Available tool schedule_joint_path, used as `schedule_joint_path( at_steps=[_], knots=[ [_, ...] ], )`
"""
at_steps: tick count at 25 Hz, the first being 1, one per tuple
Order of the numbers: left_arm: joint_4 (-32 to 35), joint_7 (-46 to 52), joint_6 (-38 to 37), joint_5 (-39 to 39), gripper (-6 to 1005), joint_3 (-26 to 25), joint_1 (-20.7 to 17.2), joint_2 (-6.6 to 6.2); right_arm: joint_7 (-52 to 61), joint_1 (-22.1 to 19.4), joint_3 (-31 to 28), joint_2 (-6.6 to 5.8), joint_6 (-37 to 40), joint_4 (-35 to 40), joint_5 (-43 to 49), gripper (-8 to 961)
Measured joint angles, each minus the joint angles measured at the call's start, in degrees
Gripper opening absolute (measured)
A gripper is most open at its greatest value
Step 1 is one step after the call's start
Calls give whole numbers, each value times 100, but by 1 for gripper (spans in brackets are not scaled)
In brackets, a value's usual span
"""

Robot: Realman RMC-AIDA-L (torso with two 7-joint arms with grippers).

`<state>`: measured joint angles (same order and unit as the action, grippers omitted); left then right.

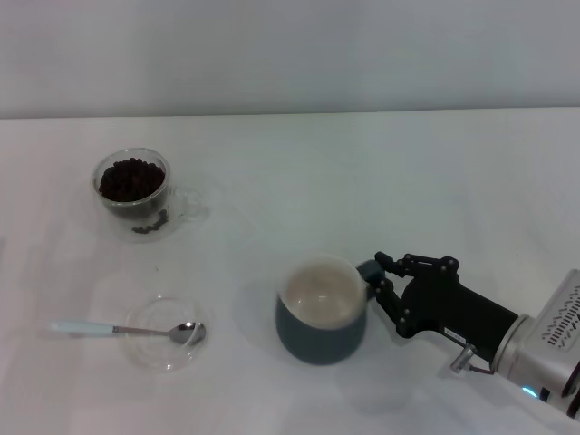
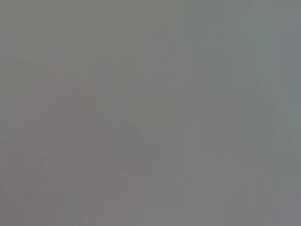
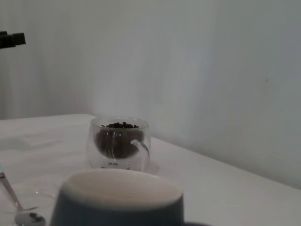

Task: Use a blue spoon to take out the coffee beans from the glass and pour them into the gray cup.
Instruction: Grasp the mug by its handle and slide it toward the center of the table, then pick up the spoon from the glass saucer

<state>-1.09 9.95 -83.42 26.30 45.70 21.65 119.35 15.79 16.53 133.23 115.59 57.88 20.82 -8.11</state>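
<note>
The right gripper (image 1: 376,272) sits at the lower right of the head view, fingers pinched narrow around the gray cup's (image 1: 319,313) handle. The cup stands at bottom center, looking empty inside. The glass (image 1: 134,192) with coffee beans (image 1: 131,178) is at upper left. The blue spoon (image 1: 127,330) lies at lower left, bowl resting in a shallow clear dish (image 1: 163,333). The left gripper is visible only as a fingertip at the upper left of the right wrist view.

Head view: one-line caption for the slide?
Right gripper at the gray cup handle; bean-filled glass far left; blue spoon resting in a clear dish.
</note>
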Motion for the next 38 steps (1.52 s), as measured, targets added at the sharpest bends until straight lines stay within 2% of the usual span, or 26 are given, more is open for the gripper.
schedule_joint_path(
  at_steps=[7, 13, 18, 19, 23, 29, 32, 38],
  knots=[
    [-4, -27, 22, -14, 726, -17, -8, 0, -31, -10, -35, -12, 21, -57, -14, 204],
    [5, -19, -35, -15, 726, -17, -59, -6, -40, -128, -4, -35, 84, -101, 84, 455],
    [5, -32, -47, -11, 726, -15, -64, 2, -107, -243, -137, -45, 607, -484, 32, 574],
    [3, -33, -57, 7, 726, -8, -64, 2, -114, -263, -198, -46, 750, -571, 20, 574],
    [-39, -29, -132, 27, 726, 7, -67, 15, -125, -342, -735, -50, 1503, -1012, 16, 574],
    [-444, 163, -841, 87, 726, 9, -112, 34, -326, -373, -1959, -71, 2457, -1421, 11, 574],
    [-615, 780, -1315, 275, 726, 10, -212, 37, -639, -357, -2466, -77, 2599, -1426, 11, 574],
    [-675, 2876, -1953, 774, 726, 9, -580, 36, -1165, -307, -3170, -166, 2918, -1340, 13, 574]
  ],
)
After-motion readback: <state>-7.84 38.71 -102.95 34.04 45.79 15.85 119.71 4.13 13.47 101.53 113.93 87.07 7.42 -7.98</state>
